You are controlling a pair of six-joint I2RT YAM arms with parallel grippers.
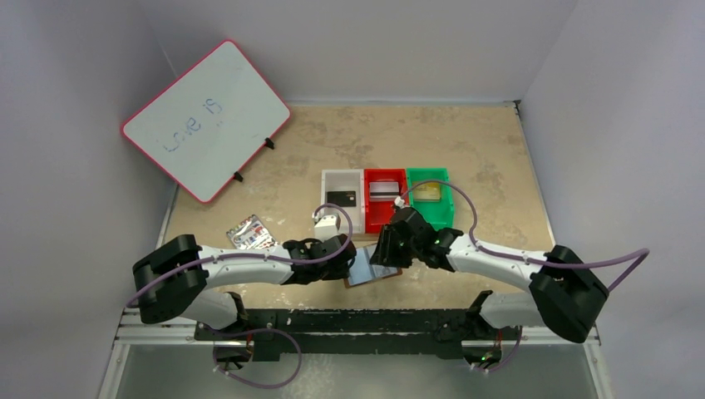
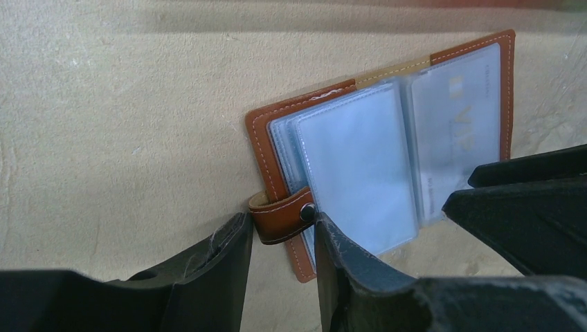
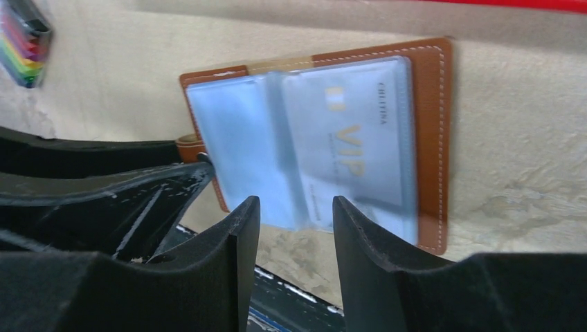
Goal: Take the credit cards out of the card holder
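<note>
The brown leather card holder (image 1: 372, 273) lies open on the table between my two grippers. Its clear bluish sleeves fan out, and one silvery card (image 3: 353, 138) with gold "VIP" lettering sits in the right sleeve, also seen as the VIP card (image 2: 460, 117). My left gripper (image 2: 280, 225) is shut on the holder's snap tab (image 2: 280, 216), a finger against each side. Just above the holder's sleeves, my right gripper (image 3: 296, 207) stands open with nothing between its fingers. A black card (image 1: 342, 199), a silvery card (image 1: 383, 189) and a gold card (image 1: 426, 193) lie in bins.
White bin (image 1: 331, 184), red bin (image 1: 371, 214) and green bin (image 1: 449, 208) stand in a row just behind the holder. A white pack with rainbow stripes (image 1: 252, 234) lies to the left. A red-framed whiteboard (image 1: 208, 120) leans at the back left. The table's front edge (image 3: 304, 287) runs close below the holder.
</note>
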